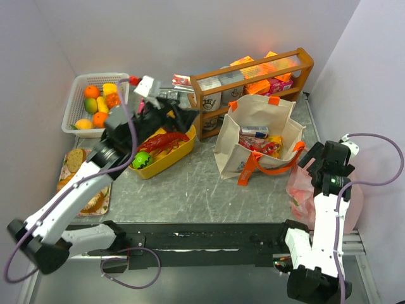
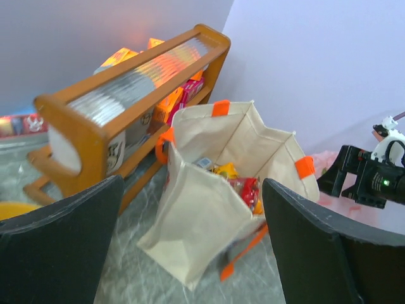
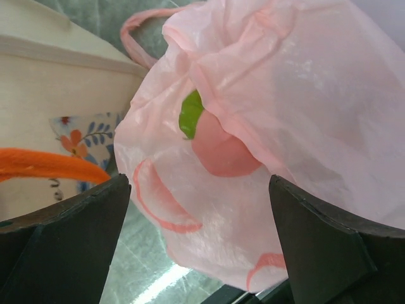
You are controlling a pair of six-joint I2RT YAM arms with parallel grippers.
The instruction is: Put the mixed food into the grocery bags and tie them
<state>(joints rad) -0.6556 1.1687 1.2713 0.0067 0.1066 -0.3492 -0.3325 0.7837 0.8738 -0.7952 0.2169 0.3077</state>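
The cream floral tote (image 1: 259, 136) with orange handles stands open at centre right, with red snack packets (image 1: 256, 144) and a small box inside. It also shows in the left wrist view (image 2: 202, 209). The pink plastic bag (image 1: 302, 193) lies to its right; the right wrist view shows the bag (image 3: 285, 95) with something green (image 3: 190, 115) inside. My left gripper (image 1: 180, 115) is open and empty, above the yellow tub and left of the tote. My right gripper (image 1: 314, 166) is open and empty, right over the pink bag. A green ball-like fruit (image 1: 140, 160) lies in the tub.
The yellow tub (image 1: 174, 155) holds a red lobster (image 1: 163, 140). A white mesh basket (image 1: 81, 95) with oranges and yellow fruit stands at back left. A wooden rack (image 1: 253, 82) with boxes stands behind the tote. A tray of bread (image 1: 69, 174) lies at the left.
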